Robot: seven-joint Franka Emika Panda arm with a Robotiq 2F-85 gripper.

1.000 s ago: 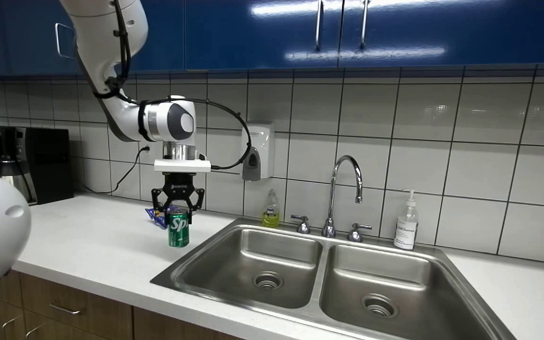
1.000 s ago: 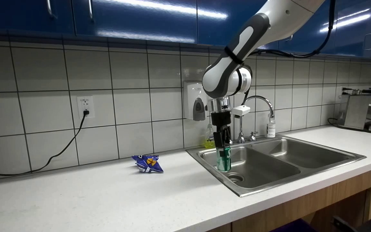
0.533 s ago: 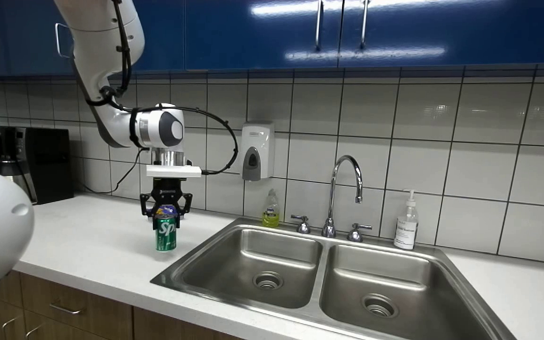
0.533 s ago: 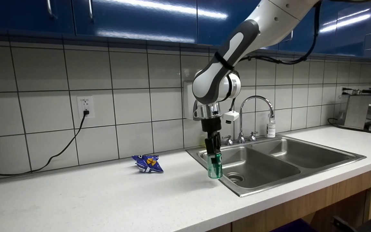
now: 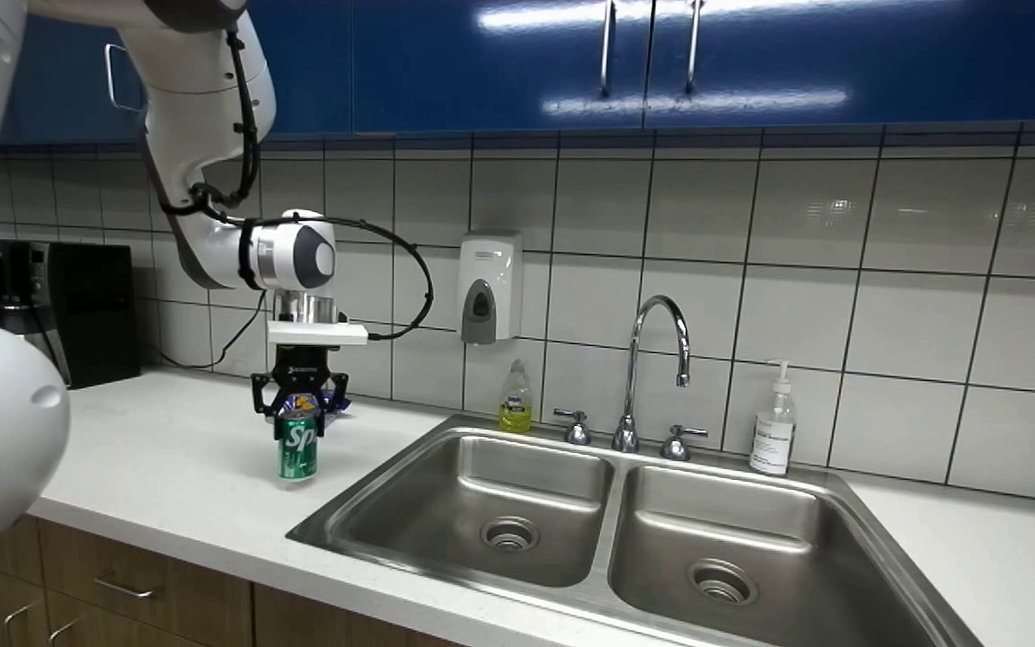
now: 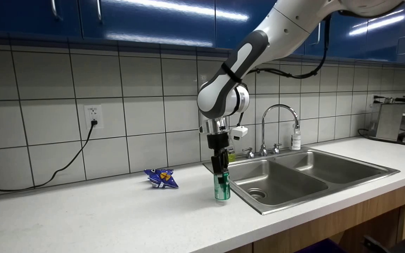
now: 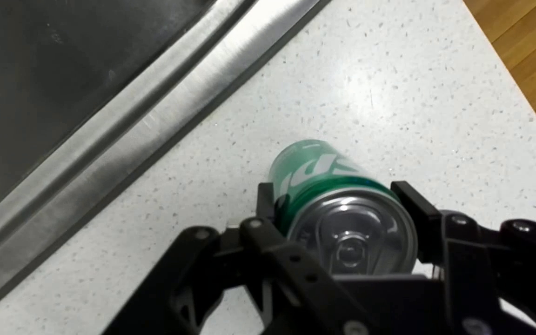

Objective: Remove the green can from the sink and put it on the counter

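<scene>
We look along a white counter (image 6: 100, 218), the level surface the task names for the drop-off. A robot arm (image 6: 287, 31) reaches down over it, presumably choosing the nearest stretch for a short carry. The steel sink (image 6: 290, 182) lies toward 3 o'clock of the load in an exterior view and 10 o'clock in the wrist view, so we judge the lifting-out done. The gripper (image 5: 299, 429) points to 6 o'clock, likely to keep its load upright. A blue packet (image 6: 162, 178) rests apart at 9 o'clock, leaving room, we think, for a set-down. The green can (image 5: 298, 458) is upright over the counter, near the sink's rim; whether its base touches, we cannot tell. The fingers (image 7: 421, 214) are closed to the can's width, gripping its upper sides, which should let the base land first.
</scene>
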